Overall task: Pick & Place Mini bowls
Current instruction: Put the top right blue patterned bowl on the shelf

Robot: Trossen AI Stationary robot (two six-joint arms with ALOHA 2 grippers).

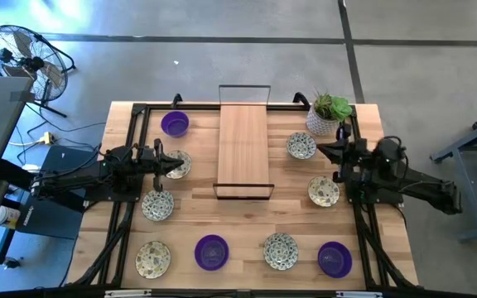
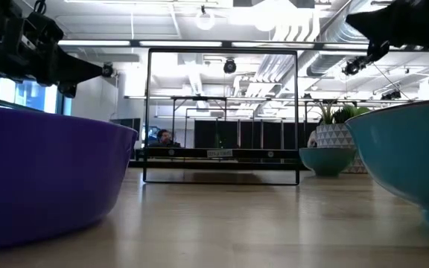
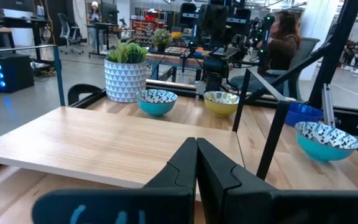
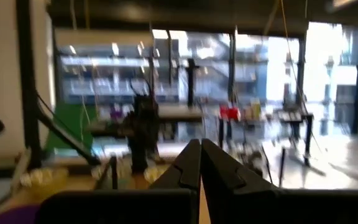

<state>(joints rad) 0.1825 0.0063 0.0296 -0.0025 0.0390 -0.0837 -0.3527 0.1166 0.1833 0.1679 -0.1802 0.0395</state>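
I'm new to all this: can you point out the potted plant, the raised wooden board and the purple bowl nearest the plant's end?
potted plant (image 1: 328, 113): high view, green leaves.
raised wooden board (image 1: 243, 145): high view, its middle.
purple bowl (image 1: 175, 124): high view, inside centre.

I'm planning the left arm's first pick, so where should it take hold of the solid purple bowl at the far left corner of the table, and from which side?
Probably by the rim, from straight above. The purple bowl sits upright, open side up, round and shallow, so one finger inside and one outside the wall should pinch it. It stands clear of the speckled bowl nearby. The left gripper, fingers closed, would have to open first.
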